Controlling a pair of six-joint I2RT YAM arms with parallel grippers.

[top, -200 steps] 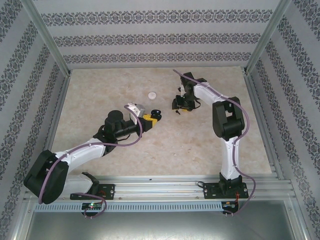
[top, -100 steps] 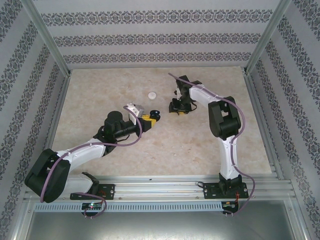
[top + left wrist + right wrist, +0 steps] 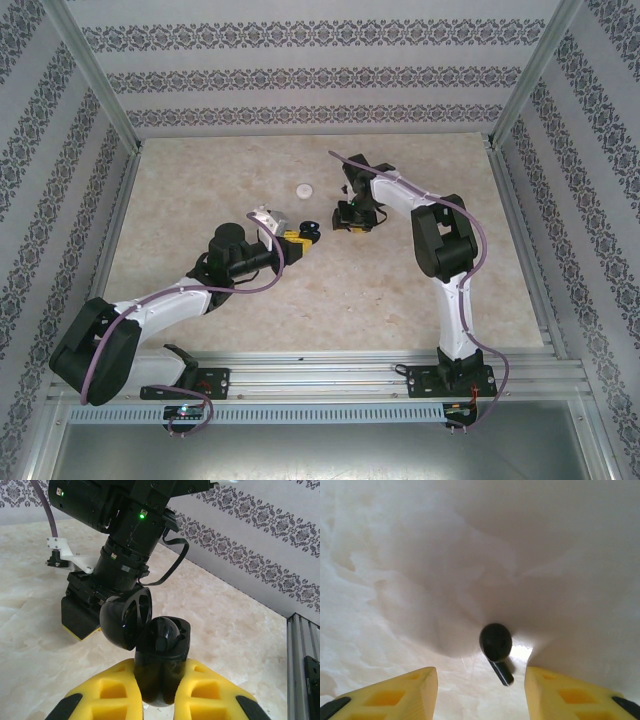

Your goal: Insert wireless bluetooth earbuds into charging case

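Shifting leftward since a second ago, the right end effector (image 3: 481,692) is hovering spread over a small black stemmed plastic earbud (image 3: 496,647). The earbud is lying untouched on the pale marbled counter (image 3: 395,580) between the yellow fingers (image 3: 395,695). The left end effector (image 3: 160,695) is pinching an open black rounded plastic charging case (image 3: 162,650), lid raised.

The desk (image 3: 200,190) is a pale beige slab with a cloudy, marbled pattern, bordered by aluminium rails at its left, right and near edges. Toward its far middle lies a small white round puck (image 3: 304,187), flat, with bare surface all round it. In the right wrist view a tiny black stemmed earbud (image 3: 496,644) lies on its side on the desk, round head farther from the camera, short stem pointing nearer and slightly right, within a soft shadow.
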